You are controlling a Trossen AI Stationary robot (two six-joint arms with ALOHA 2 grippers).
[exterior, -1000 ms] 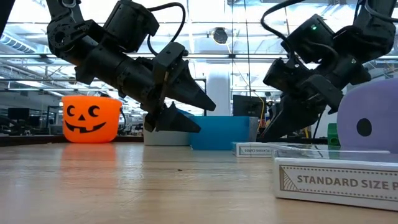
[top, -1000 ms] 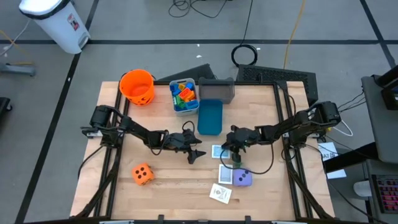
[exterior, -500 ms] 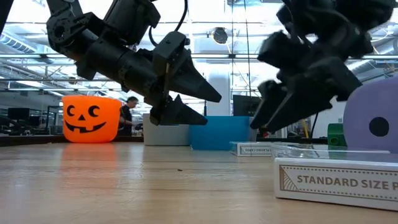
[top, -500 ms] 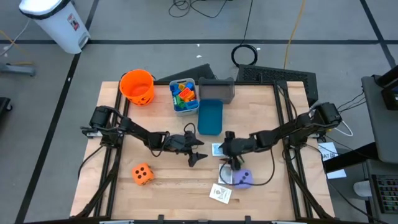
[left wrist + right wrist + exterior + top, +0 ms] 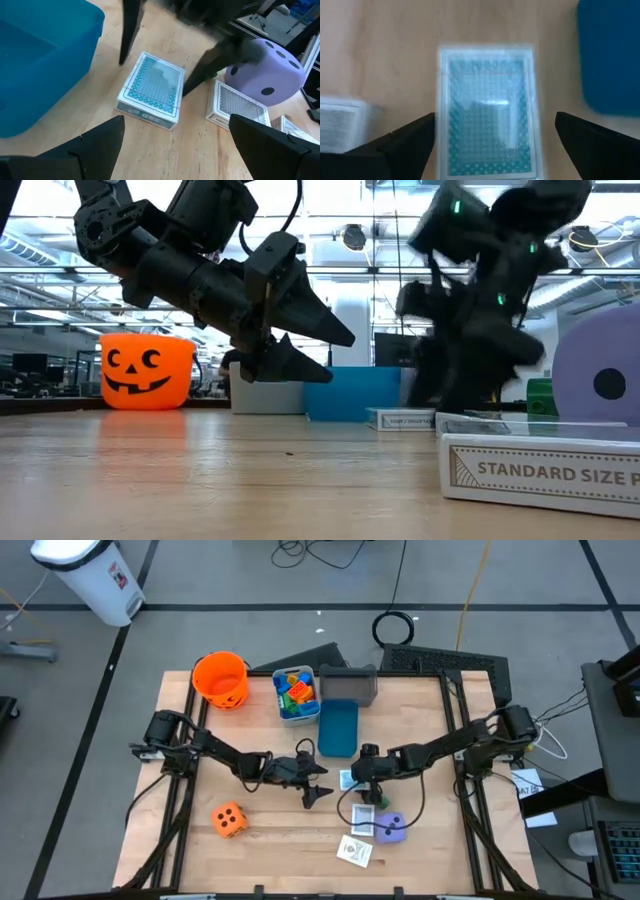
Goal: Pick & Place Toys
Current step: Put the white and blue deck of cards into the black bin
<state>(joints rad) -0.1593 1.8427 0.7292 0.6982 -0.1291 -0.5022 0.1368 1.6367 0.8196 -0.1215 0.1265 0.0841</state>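
The wooden counter [image 5: 270,830] stands on a grey floor [image 5: 220,590] marked with dark lines. A white bin [image 5: 90,575] stands on the floor at one far corner. Cables [image 5: 395,628] lie coiled on the floor beyond the counter. Windows [image 5: 60,310] and ceiling lights [image 5: 350,235] brighten the room behind.

place: robotics lab | signs: taped concrete floor [image 5: 200,630]; loose cables [image 5: 395,628]; glass partitions [image 5: 60,300]

Teal-patterned card box [image 5: 487,110], purple black-dotted die [image 5: 267,70], blue bin [image 5: 338,728] — orange pumpkin-face bucket [image 5: 146,370].
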